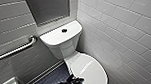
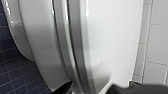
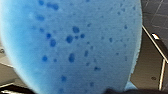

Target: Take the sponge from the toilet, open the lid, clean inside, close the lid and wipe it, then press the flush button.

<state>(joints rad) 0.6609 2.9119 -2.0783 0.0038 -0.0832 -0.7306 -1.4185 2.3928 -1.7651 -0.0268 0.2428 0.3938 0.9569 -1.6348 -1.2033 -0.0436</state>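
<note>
Spongy bright blue foam is looming closest: the sponge (image 3: 72, 45), a soft rounded block pitted with darker blue pores, is hanging right before the right wrist camera, off the toilet (image 1: 62, 48) and above the dark floor (image 3: 155, 12). The right end effector (image 3: 113, 91), showing as a dark sliver at the sponge's edge, is clamping it. Glossy white ceramic is shaping the toilet into a boxy tank and an oval bowl, and its smooth lid (image 1: 91, 69) is lying shut over the bowl, catching a streak of light. Small, dark and round, the flush button (image 1: 64, 31) is sitting in the centre of the tank's flat top. Black and angular, the left end effector (image 1: 74, 82) is reaching in at the lid's front edge, on the side away from the nearer wall; it is wide apart. From the left wrist, lid and seat are showing as stacked glossy bands with rounded rims above the curved bowl. A metal grab bar (image 1: 16, 50), a round tube with a bent end, is running along the wall left of the tank as the head camera sees it. Rectangular white wall tiles (image 1: 132, 35) with grey joints are lining the wall beside the toilet, and a grey framed panel (image 1: 47, 6) is hanging above the tank.
</note>
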